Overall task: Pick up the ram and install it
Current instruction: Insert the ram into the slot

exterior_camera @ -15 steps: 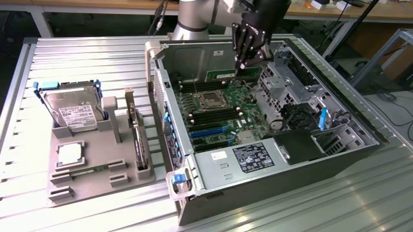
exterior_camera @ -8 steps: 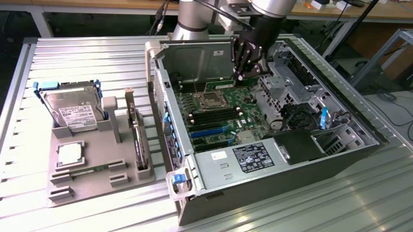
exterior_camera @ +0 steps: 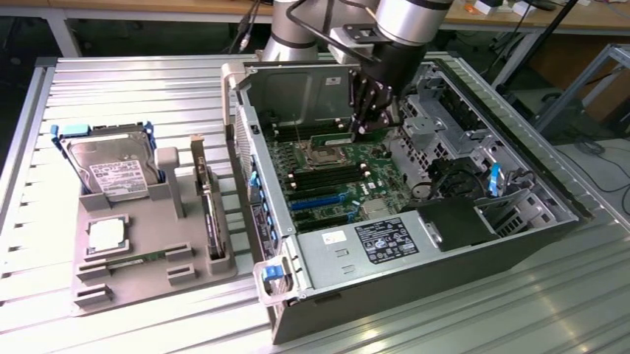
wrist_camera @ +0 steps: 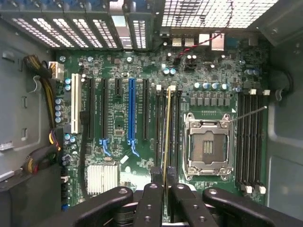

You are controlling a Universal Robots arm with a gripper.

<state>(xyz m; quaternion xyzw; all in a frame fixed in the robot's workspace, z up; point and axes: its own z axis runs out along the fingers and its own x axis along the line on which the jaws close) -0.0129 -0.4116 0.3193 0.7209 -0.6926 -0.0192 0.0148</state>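
The pincer (wrist_camera: 165,201) is seen closest in the wrist view. Its inner fingers (wrist_camera: 151,203) are drawn in tight on the ram (wrist_camera: 165,142), which is held edge-on between them. The ram is gripped along its upper long edge, so it lies directly under the pincer and towards the board (wrist_camera: 118,142).

Its long axis is seen to run parallel to the slots (wrist_camera: 158,127). It is lined up over the black bank that lies between the blue slot (wrist_camera: 131,113) and the socket (wrist_camera: 208,144). From this alignment, the step in hand is judged to be the seating of the ram. Which single slot it is matched to cannot be told. Nor can it be told whether its lower edge is touching that slot or is just apart from it.

In the exterior view the pincer (exterior_camera: 367,125) is seen inside the open case (exterior_camera: 443,273), pointing down at the board's far part. Well apart, at the exterior view's left, a tray (exterior_camera: 147,214) with a drive (exterior_camera: 108,166) is carried on the ribbed surface (exterior_camera: 128,81).
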